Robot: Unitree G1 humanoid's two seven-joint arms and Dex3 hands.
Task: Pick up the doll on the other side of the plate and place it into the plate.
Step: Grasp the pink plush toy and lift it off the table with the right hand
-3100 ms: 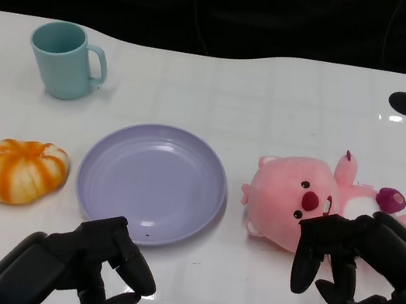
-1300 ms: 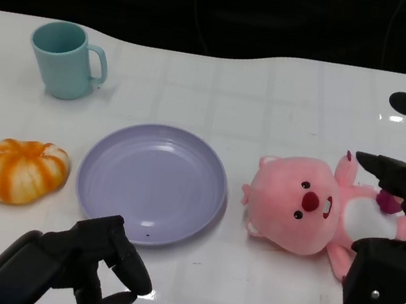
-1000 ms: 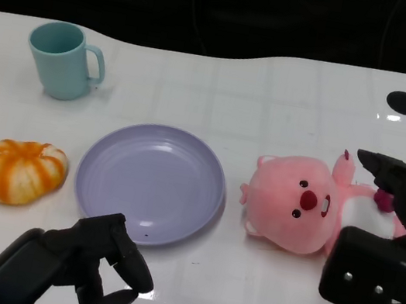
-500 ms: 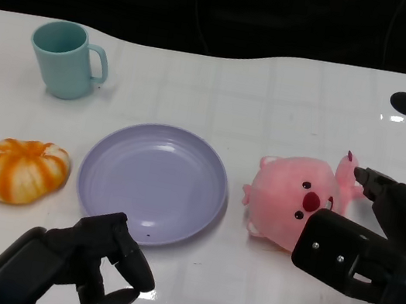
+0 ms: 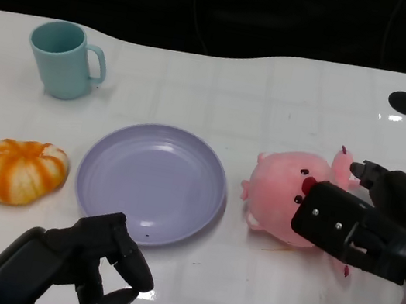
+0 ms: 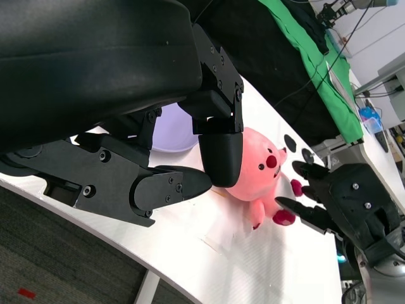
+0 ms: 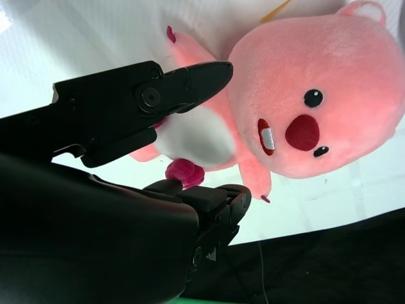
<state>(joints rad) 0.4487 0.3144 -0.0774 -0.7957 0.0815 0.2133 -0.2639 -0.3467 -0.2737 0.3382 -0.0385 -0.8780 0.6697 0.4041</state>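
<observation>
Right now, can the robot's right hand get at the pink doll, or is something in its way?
Probably yes. The right hand is already at the pink doll, fingers spread either side of its body, with nothing between them. A firm grip isn't visible yet.

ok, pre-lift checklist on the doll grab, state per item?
1. Right hand over the pink doll: ok, fingers on both sides of its body.
2. Fingers closed on doll: not yet; right wrist view shows fingers at the body, still spread.
3. Purple plate free to receive: ok.
4. Path from doll to plate: ok, bare table between them.
5. Left hand out of the way: ok, near edge, holding nothing.
</observation>
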